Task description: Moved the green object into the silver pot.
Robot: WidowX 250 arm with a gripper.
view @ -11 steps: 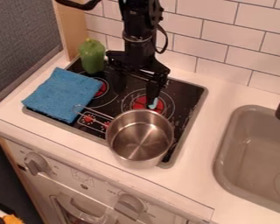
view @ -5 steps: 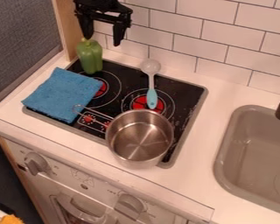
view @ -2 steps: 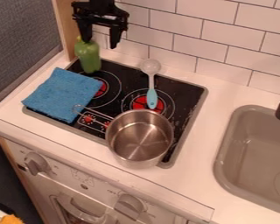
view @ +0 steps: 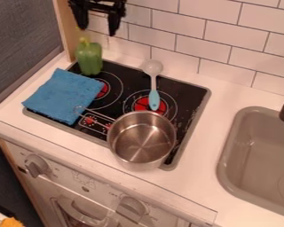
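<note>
Camera view: likely pre-grasp, with wide-open, empty tool (view: 97, 30) toward twelve o'clock of pepper (view: 89, 58), upright at eleven o'clock from pot (view: 140, 165). Next: align over pepper, lower, then squeeze.

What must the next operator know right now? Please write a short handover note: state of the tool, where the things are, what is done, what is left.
Tool: open and holding nothing, in the air near the green pepper.
Pepper: upright at the back left of the stovetop.
Silver pot: at the stovetop's front edge, handle toward the blue cloth.
Done: pepper is not gripped or in the pot yet.
Left: grip the pepper, carry it over, lower it into the pot.
</note>
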